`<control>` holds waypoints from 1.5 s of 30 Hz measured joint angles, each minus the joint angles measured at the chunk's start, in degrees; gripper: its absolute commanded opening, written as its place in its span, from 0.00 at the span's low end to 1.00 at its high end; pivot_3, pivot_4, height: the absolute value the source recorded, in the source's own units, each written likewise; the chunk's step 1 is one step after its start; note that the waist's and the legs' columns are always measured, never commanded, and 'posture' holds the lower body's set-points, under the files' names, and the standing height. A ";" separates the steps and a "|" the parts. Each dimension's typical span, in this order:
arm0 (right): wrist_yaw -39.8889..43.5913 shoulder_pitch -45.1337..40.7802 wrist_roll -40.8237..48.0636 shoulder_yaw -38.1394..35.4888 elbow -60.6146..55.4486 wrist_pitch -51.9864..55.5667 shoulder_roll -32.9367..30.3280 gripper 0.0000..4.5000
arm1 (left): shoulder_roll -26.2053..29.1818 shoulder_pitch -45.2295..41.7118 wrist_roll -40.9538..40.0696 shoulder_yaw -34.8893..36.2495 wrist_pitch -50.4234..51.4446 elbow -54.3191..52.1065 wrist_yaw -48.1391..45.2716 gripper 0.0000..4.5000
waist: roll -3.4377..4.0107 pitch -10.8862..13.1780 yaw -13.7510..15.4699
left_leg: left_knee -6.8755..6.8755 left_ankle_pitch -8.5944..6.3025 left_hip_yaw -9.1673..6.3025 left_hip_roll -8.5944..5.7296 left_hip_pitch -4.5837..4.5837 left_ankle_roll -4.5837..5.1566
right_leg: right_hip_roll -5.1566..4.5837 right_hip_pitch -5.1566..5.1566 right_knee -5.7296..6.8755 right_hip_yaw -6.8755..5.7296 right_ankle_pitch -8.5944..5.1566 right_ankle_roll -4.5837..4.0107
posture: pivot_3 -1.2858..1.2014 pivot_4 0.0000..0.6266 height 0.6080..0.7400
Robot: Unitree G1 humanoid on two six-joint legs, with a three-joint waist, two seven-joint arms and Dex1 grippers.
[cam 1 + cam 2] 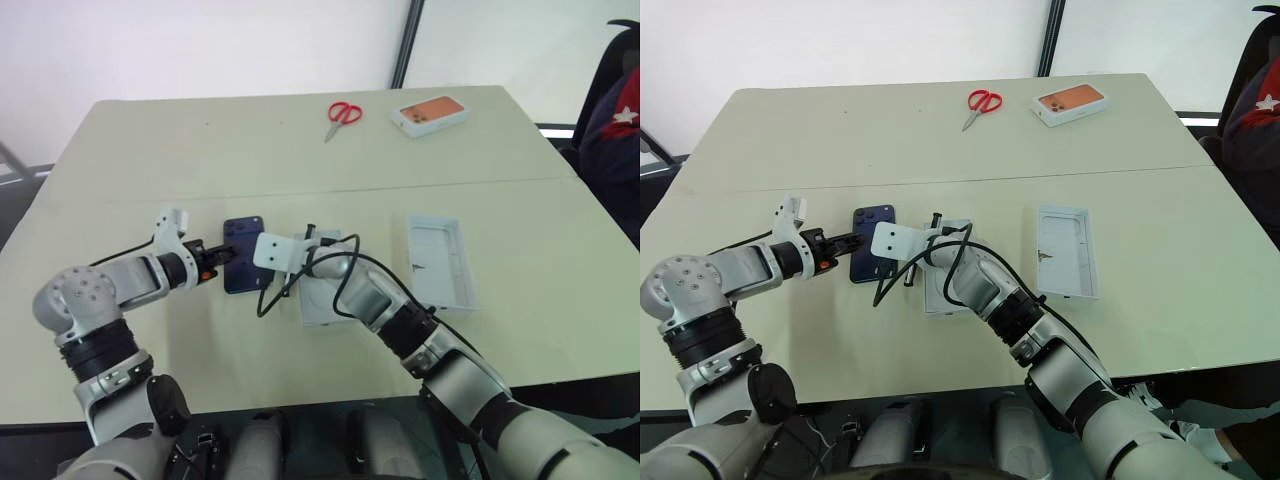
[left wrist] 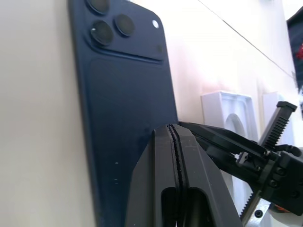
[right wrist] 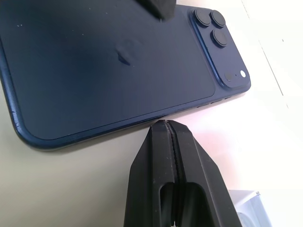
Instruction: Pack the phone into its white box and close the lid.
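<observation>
No words, brand names or numbers can be read on anything here. The phone [image 3: 113, 66], lying back-up in the upper part of the right wrist view, carries only a faint, blurred mark at the middle of its back. The box [image 1: 431, 113] at the upper right of the left eye view bears an orange phone picture with no legible lettering.

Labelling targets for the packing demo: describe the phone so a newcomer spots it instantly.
Start at the beige table and find its near half, where both arms meet. The phone lies flat there, back up, between the left claw and the right claw, beside a white tray. It is the only dark navy slab, unlike the orange-printed box at the far edge.
</observation>
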 measured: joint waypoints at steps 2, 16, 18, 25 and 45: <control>0.00 0.00 -0.01 0.00 -0.01 0.01 -0.01 0.00 | 1.14 0.00 0.35 -0.37 0.00 -0.10 -0.14 0.28 | 0.00 0.00 0.00 | 0.00 0.00 0.00 0.00 0.00 0.00 | 0.00 0.00 0.00 0.00 0.00 0.00 | 0.52 0.24 1.00; 0.04 0.01 -0.01 0.01 -0.02 -0.04 -0.02 0.00 | 1.52 0.77 -1.33 -1.31 0.02 -0.01 0.88 0.98 | 0.00 0.00 0.00 | 0.00 0.00 0.00 0.00 0.00 0.00 | -0.01 0.00 0.00 0.00 0.00 0.00 | 0.52 0.24 1.00; 0.05 0.01 -0.02 -0.01 -0.02 -0.04 -0.03 0.00 | 1.32 1.35 -2.15 -2.15 0.00 0.43 1.58 0.98 | 0.00 0.00 0.02 | 0.00 0.00 0.00 0.01 0.00 0.00 | -0.01 0.00 0.00 0.00 0.00 0.00 | 0.52 0.24 1.00; 0.59 0.02 -0.27 -0.15 -0.02 -0.04 -0.25 0.00 | 0.48 1.90 -4.75 -2.44 -0.36 0.26 3.89 0.98 | 0.00 0.00 0.10 | 0.01 0.00 -0.01 0.00 0.01 0.00 | -0.04 0.03 0.00 0.00 0.00 0.00 | 0.52 0.24 1.00; 0.84 0.16 -0.71 -0.09 -0.21 -0.18 -0.06 0.00 | -1.62 1.29 -9.58 -0.61 0.04 3.09 6.27 0.98 | 0.00 -0.01 0.08 | 0.02 0.00 -0.01 -0.02 0.02 0.00 | -0.01 0.05 0.00 -0.01 0.00 0.00 | 0.52 0.24 1.00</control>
